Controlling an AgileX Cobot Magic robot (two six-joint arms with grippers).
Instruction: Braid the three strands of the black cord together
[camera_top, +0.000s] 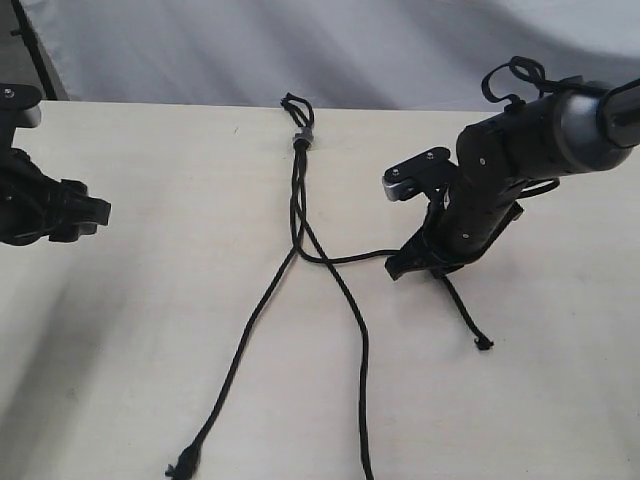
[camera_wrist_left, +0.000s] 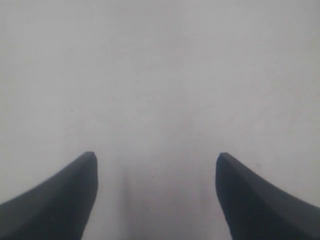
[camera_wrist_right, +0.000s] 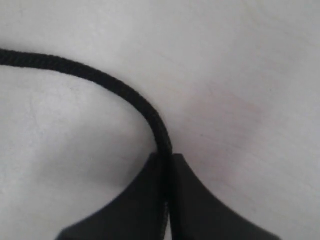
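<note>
Right of the cord, right fingers angled down pinching one strand, left fingers spread.

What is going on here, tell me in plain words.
The right gripper is shut on one strand of the black cord, holding it out to the right over the table. The left gripper is open, holds nothing and sits at the left edge. The left strand and the middle strand lie loose, fanning away from the knotted end. Most of the cord's length is not yet braided.
</note>
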